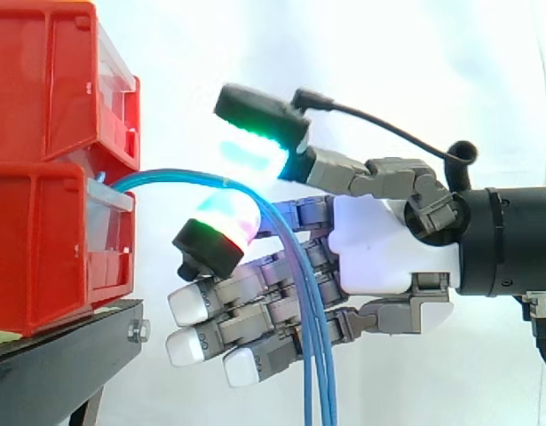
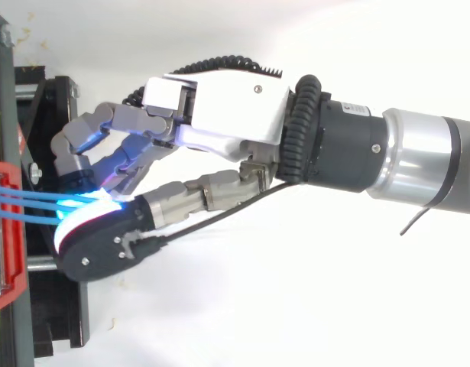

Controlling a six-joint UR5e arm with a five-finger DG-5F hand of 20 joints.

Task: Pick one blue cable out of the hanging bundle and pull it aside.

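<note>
A bundle of thin blue cables [image 1: 179,177] comes out of the lower red bin [image 1: 33,248], arcs to the right and hangs down in front of my hand [image 1: 379,248]. The hand reaches in from the right with its fingers curled. Its thumb pad [image 1: 255,133], glowing green and cyan, sits just above the arc. A finger pad [image 1: 221,227], glowing red and magenta, sits just under it, so the cable runs between the two. In the top view the blue cables [image 2: 28,202] run from the bin edge under the thumb of the hand [image 2: 219,99].
Two red bins are stacked at the left, the upper red bin [image 1: 42,89] on the lower, on a black stand [image 1: 68,346]. A white curtain hangs behind. From above, the red bin rim [image 2: 9,229] and the stand's frame [image 2: 51,107] lie along the left edge.
</note>
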